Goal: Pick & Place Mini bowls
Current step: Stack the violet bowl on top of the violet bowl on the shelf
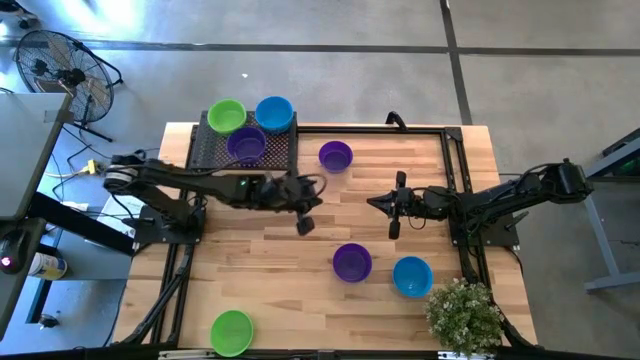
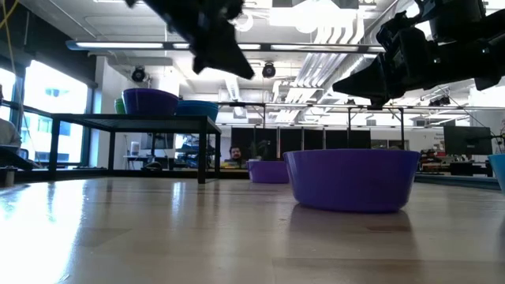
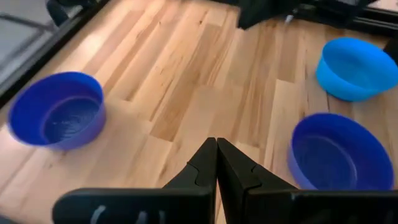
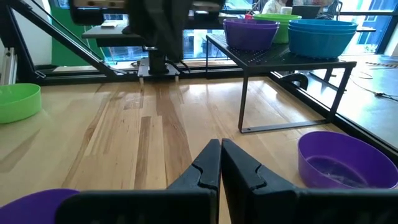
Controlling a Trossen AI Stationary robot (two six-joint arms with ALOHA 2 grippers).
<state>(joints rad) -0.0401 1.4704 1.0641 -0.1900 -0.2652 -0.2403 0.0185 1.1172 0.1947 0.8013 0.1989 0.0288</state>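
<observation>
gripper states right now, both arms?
Left gripper: shut, empty, above the table's middle.
Right gripper: shut, empty, over the table's right side.

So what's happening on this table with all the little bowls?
Two robot arms are sorting mini bowls onto a black mesh rack. Three stacks of bowls sit on it: green, blue and purple. Four bowls wait on the wooden table. Right now neither arm holds anything: the left gripper and right gripper both hover shut over the middle of the table.
</observation>
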